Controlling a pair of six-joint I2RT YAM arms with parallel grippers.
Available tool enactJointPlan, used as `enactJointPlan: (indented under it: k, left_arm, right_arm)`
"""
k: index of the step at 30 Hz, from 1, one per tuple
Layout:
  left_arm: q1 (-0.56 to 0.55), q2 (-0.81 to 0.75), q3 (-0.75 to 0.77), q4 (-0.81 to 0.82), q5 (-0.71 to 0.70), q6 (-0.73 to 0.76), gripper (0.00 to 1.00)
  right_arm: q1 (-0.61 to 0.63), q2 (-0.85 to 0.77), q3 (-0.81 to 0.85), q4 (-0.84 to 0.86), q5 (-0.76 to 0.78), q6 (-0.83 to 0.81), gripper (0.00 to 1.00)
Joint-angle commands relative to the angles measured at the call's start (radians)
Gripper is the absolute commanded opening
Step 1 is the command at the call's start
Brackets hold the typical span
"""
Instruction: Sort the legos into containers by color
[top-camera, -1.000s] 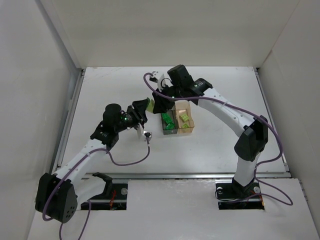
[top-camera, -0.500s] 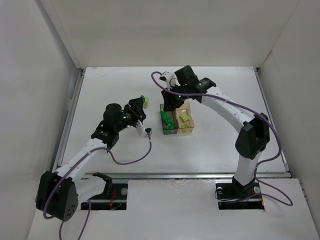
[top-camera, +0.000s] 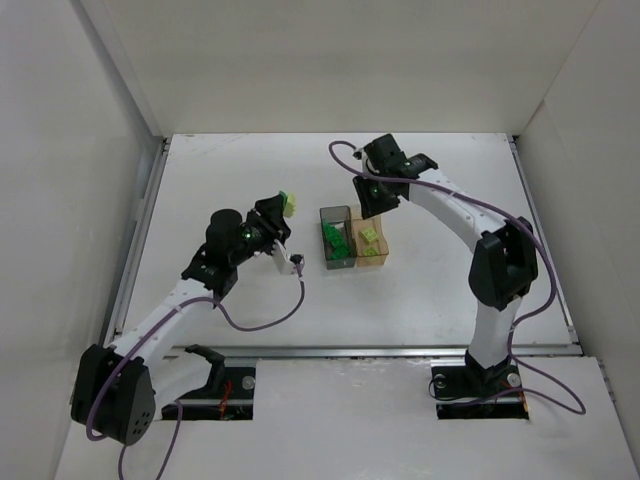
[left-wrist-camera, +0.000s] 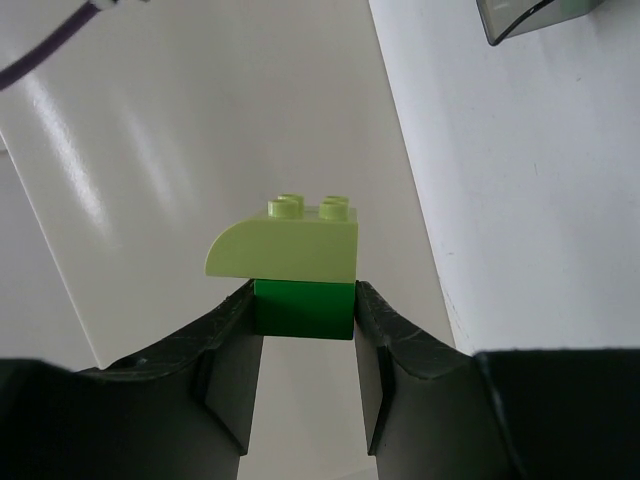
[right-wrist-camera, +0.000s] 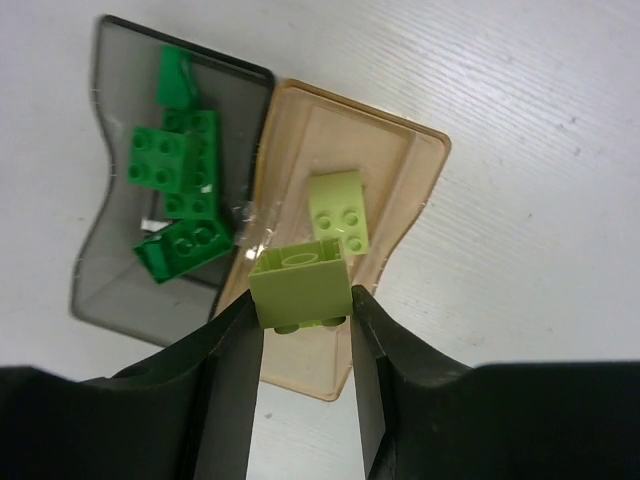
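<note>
My left gripper (left-wrist-camera: 303, 312) is shut on a dark green lego (left-wrist-camera: 303, 308) that has a pale yellow-green curved lego (left-wrist-camera: 290, 240) stuck on top. It holds them in the air left of the containers, and the pale lego (top-camera: 290, 203) shows at the left gripper (top-camera: 284, 209). My right gripper (right-wrist-camera: 303, 300) is shut on a pale yellow-green lego (right-wrist-camera: 300, 282) above the amber container (right-wrist-camera: 405, 170). Two pale legos lie inside that container. The adjoining grey container (right-wrist-camera: 110, 285) holds several dark green legos (right-wrist-camera: 180, 170).
The two containers (top-camera: 336, 213) stand side by side mid-table, between the arms. White walls close in the table on the left, back and right. A purple cable (top-camera: 262, 318) loops beside the left arm. A corner of the grey container (left-wrist-camera: 540, 15) shows in the left wrist view.
The right gripper has pulled away from the left gripper and swung right to above the containers, carrying a pale lego. The left gripper has kept its two-lego stack, hardly moving.
</note>
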Motion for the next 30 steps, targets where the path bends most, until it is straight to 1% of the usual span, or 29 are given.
enactJointPlan:
  k: [1,2,3,4,6,7,9,10,12,13,16,17,18,20,21,22,24,27,30]
  left_arm:
    - [-0.006,-0.037,-0.008,0.052,0.03,-0.022,0.0]
    - [-0.006,-0.037,-0.008,0.052,0.03,-0.022,0.0]
    - [-0.006,-0.037,-0.008,0.052,0.03,-0.022,0.0]
    - [-0.006,-0.037,-0.008,0.052,0.03,-0.022,0.0]
    - [-0.006,-0.037,-0.008,0.052,0.051,-0.022,0.0]
    - [-0.006,-0.037,-0.008,0.052,0.051,-0.022,0.0]
    - [-0.006,-0.046,-0.008,0.052,0.074,-0.022,0.0]
    - [-0.006,-0.046,-0.008,0.052,0.074,-0.022,0.0]
    - [-0.006,-0.046,-0.018,0.052,0.074,-0.022,0.0]
    - [-0.006,-0.046,-0.018,0.061,0.083,-0.022,0.0]
    - [-0.006,-0.046,-0.018,0.087,0.084,-0.048,0.0]
    - [-0.006,-0.046,-0.018,0.096,0.084,-0.062,0.0]
    - [-0.006,-0.046,-0.018,0.109,0.094,-0.08,0.0]
    - [-0.006,-0.057,-0.018,0.109,0.117,-0.099,0.0]
    - [-0.006,-0.057,-0.018,0.109,0.117,-0.108,0.0]
    - [-0.006,-0.066,-0.007,0.119,0.131,-0.135,0.0]
    - [-0.006,-0.075,0.013,0.119,0.145,-0.177,0.0]
    - [-0.006,-0.076,0.022,0.119,0.172,-0.186,0.0]
    - [-0.015,-0.086,0.031,0.119,0.194,-0.196,0.0]
  right_arm:
    - [0.013,0.018,-0.002,-0.038,0.082,0.036,0.09]
    - [0.013,0.029,-0.002,-0.038,0.082,0.036,0.14]
    - [0.013,0.029,-0.002,-0.038,0.082,0.036,0.33]
    - [0.013,0.029,-0.002,-0.038,0.082,0.036,0.43]
    - [0.013,0.029,0.007,-0.038,0.073,0.036,0.6]
    - [0.013,0.029,0.007,-0.038,0.049,0.022,0.73]
    - [0.013,0.0,0.018,-0.027,0.023,0.003,0.81]
    - [0.013,-0.014,0.018,-0.027,0.004,-0.01,0.87]
    - [0.013,-0.066,0.018,0.007,-0.028,-0.049,0.91]
    - [0.013,-0.089,0.018,0.022,-0.049,-0.063,0.99]
    - [0.013,-0.176,-0.008,0.089,-0.158,-0.115,1.0]
    - [0.013,-0.198,-0.019,0.111,-0.242,-0.128,1.0]
    - [0.013,-0.223,-0.054,0.14,-0.294,-0.139,1.0]
    - [0.013,-0.299,-0.1,0.261,-0.402,-0.149,1.0]
    - [0.013,-0.324,-0.121,0.309,-0.509,-0.149,1.0]
    - [0.013,-0.345,-0.16,0.362,-0.557,-0.132,1.0]
    - [0.035,-0.385,-0.189,0.566,-0.646,-0.066,1.0]
    - [0.071,-0.353,-0.162,0.607,-0.655,-0.03,0.97]
    - [0.105,-0.279,-0.079,0.607,-0.655,-0.021,0.93]
